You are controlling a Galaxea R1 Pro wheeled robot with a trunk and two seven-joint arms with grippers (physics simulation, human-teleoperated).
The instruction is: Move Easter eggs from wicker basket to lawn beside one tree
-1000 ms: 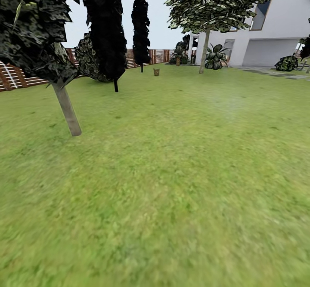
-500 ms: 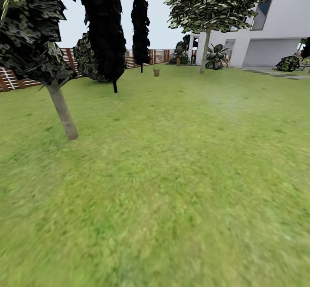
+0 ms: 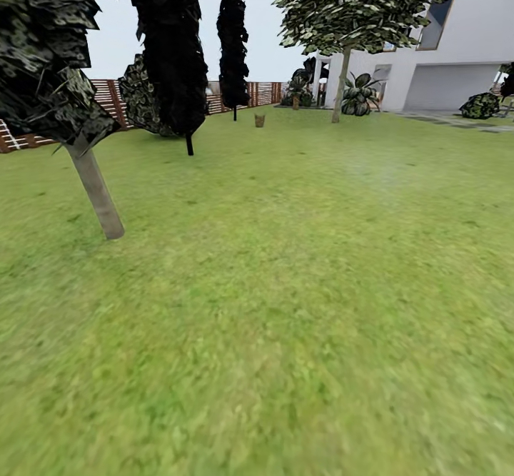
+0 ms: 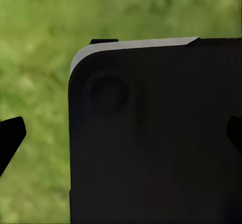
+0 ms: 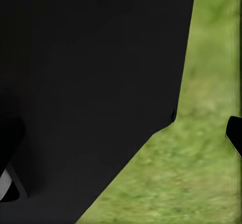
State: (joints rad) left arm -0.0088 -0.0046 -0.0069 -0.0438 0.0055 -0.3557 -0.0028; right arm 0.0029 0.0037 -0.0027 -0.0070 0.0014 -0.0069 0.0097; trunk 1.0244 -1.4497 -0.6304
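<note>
Claw state can't be told from either wrist view; you're crossing lawn (image 3: 300,305), basket (image 3: 259,120) far ahead by fence (image 3: 243,96) — eggs likely light, slick: grip mid-body gently.

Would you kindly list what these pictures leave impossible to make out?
- Small brown object on the far lawn, head view: too small to identify.
- Left wrist view: dark robot body blocks the gripper's state.
- Right wrist view: dark body likewise.
- Near tree: crown cut by the edge.

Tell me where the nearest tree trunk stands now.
In the head view, the pale trunk leans on the lawn at the left, before the wooden fence.
</note>
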